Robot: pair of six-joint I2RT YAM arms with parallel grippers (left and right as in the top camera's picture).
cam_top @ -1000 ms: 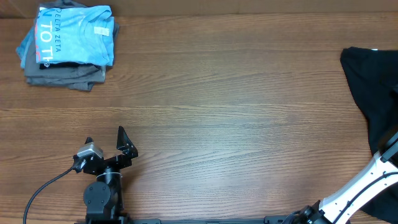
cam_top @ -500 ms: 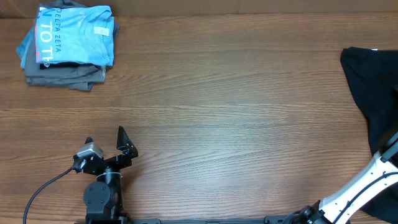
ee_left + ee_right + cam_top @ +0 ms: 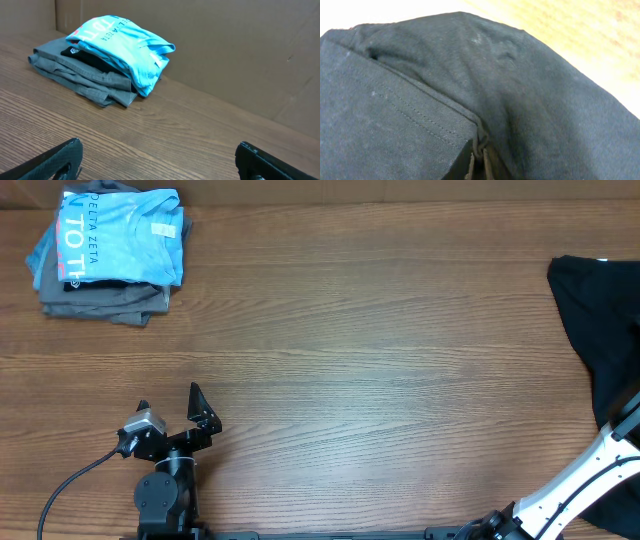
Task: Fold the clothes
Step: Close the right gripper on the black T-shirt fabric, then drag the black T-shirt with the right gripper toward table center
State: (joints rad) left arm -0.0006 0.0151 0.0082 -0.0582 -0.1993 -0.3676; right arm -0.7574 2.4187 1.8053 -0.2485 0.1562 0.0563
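Note:
The clothes, a black T-shirt [image 3: 600,310], lie bunched at the table's far right edge and run out of the overhead view. In the right wrist view the black fabric [image 3: 470,75] fills the frame, with a stitched hem crossing it. My right gripper [image 3: 479,162] is shut on a pinched fold of that fabric beside the hem. Only the right arm's white link [image 3: 590,470] shows from overhead. My left gripper [image 3: 170,405] stands wide open over bare wood at the front left, far from the T-shirt, with nothing between its fingers [image 3: 60,157].
A folded light blue T-shirt with white lettering [image 3: 120,235] lies on folded grey garments [image 3: 100,300] at the back left corner, also seen ahead of the left gripper as a blue top layer [image 3: 125,45]. A cardboard wall [image 3: 225,50] rises behind the pile.

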